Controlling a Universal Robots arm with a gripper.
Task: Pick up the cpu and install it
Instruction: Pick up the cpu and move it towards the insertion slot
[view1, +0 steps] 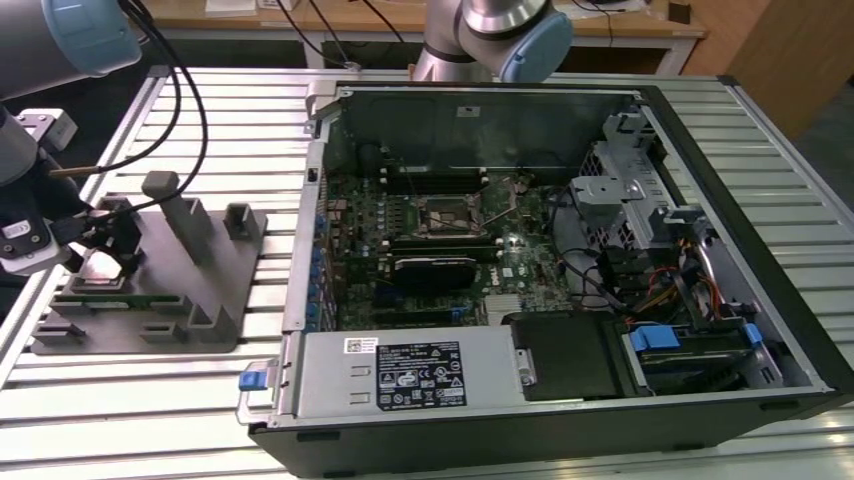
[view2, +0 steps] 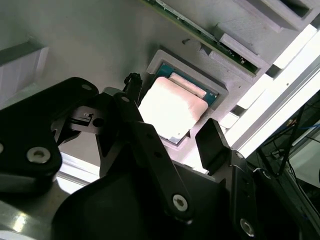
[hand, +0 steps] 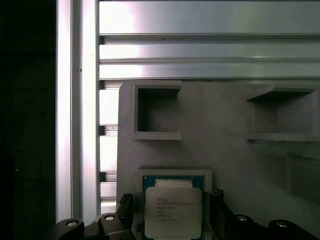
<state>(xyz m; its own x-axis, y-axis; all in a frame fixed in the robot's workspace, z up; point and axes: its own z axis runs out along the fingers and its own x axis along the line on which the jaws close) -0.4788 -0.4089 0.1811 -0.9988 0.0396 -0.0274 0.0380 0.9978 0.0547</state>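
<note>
Black jaws up close, spread either side of the cpu (hand: 173, 212).
In both wrist views the jaws stand apart, one on each flank of the cpu, outside the pocket rim and gripping nothing. The chip lies flat, silvery top up, in a square pocket of the grey tray (hand: 225, 110). That tray rests on the slatted metal table (hand: 200, 45). In the exterior view the arm (view1: 27, 200) hangs low over the tray at the exterior view's left. Just beside it, to the right, lies the open computer case (view1: 561, 260), with a socket (view1: 451, 215) mid-board.
</note>
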